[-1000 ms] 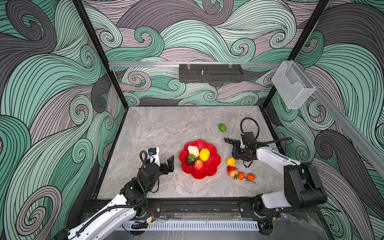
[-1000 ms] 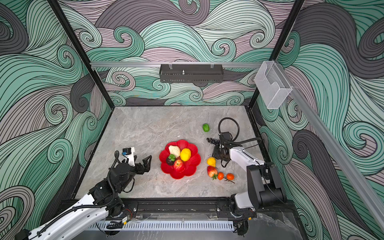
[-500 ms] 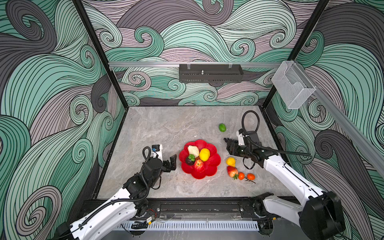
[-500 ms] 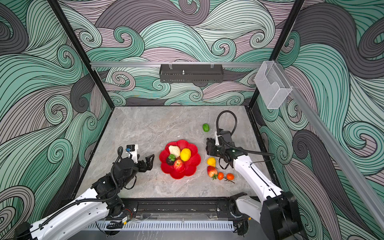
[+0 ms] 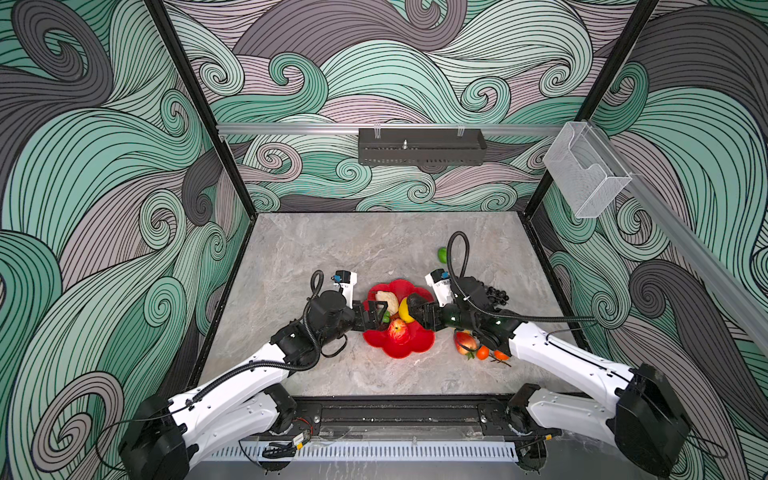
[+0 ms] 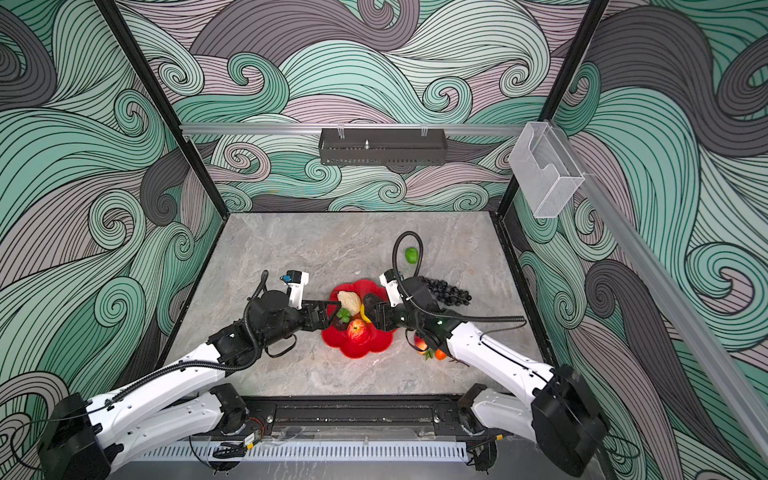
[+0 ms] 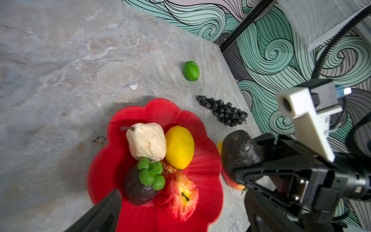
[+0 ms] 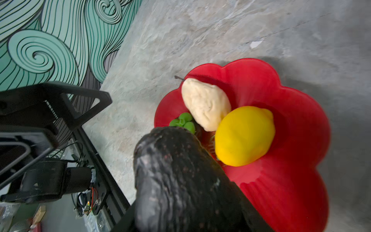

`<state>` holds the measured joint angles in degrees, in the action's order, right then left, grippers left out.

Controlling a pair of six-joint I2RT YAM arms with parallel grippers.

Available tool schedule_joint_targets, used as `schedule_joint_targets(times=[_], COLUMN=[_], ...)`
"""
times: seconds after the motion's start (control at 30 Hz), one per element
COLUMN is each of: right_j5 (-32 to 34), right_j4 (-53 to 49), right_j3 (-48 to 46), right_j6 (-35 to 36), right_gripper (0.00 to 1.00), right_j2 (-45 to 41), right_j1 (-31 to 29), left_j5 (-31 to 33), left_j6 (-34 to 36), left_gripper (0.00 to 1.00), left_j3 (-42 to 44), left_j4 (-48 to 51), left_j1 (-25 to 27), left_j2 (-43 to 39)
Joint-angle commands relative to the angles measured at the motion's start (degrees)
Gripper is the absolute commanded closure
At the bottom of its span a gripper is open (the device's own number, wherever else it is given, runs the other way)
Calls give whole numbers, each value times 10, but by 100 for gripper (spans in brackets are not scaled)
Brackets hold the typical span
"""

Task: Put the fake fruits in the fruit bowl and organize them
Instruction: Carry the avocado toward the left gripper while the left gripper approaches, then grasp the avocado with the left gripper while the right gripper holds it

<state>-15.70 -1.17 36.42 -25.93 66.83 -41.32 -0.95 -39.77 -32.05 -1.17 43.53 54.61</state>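
Step in hand: the right hand (image 5: 422, 314) is grasping the dark avocado (image 7: 240, 152) and holding it over the right rim of the fruit bowl (image 5: 399, 351); judged to be the placing step.
Left hand (image 5: 374, 314): released, spread wide, carrying nothing, hovering at the bowl's left rim.
Bowl contents: cream piece (image 7: 146, 140), lemon (image 7: 179, 147), mangosteen (image 7: 138, 190) and apple (image 7: 183, 195) are lying clustered together.
Outstanding on the counter (image 5: 332, 249): lime (image 7: 191, 71), grape bunch (image 7: 222, 110), strawberry (image 5: 465, 341), tangerines (image 5: 482, 352).
Next move: calling for the avocado to be lowered onto bare red beside the lemon, then let go gently.

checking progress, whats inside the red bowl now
The fruit bowl holds a cream piece, lemon, apple and mangosteen. The avocado in the right gripper hides part of its rim.
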Motion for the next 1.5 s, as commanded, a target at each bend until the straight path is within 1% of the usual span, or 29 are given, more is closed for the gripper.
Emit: schedule_joint_targets(times=[0.0, 0.2, 0.37, 0.57, 0.63, 0.73, 0.83, 1.13, 1.33, 1.4, 1.47], right_j5=[11, 41, 53, 65, 71, 78, 85, 94, 107, 118, 136], right_j4=[101, 169, 202, 218, 218, 219, 218, 212, 193, 175, 147], right_j3=[-19, -49, -58, -61, -62, -64, -64, -59, -58, -58, -59], right_j6=[9, 24, 35, 48, 51, 51, 51, 50, 49, 54, 63], right_gripper=[46, 45, 45, 45, 45, 44, 44, 42, 37, 32, 23], right_j2=[3, 6, 6, 0, -1, -2, -2, 0, -5, -14, -30], right_j1=[-29, -70, -90, -107, -112, -116, -119, -126, -126, -126, -126], left_j5=[-35, -45, -52, -73, -85, -90, -92, -93, -89, -81, -66], left_j6=[-26, -46, -53, -58, -55, -54, -54, -52, -42, -28, 10], left_gripper=[2, 2, 8, 26, 35, 45, 51, 65, 67, 68, 68], left_j3=[-27, -33, -40, -48, -49, -49, -49, -49, -53, -60, -82], left_j4=[-50, -66, -72, -83, -92, -93, -92, -89, -76, -57, -8], left_j1=[14, 30, 41, 43, 44, 45, 46, 48, 48, 48, 48], left_j2=[12, 35, 55, 77, 81, 84, 84, 84, 84, 84, 83])
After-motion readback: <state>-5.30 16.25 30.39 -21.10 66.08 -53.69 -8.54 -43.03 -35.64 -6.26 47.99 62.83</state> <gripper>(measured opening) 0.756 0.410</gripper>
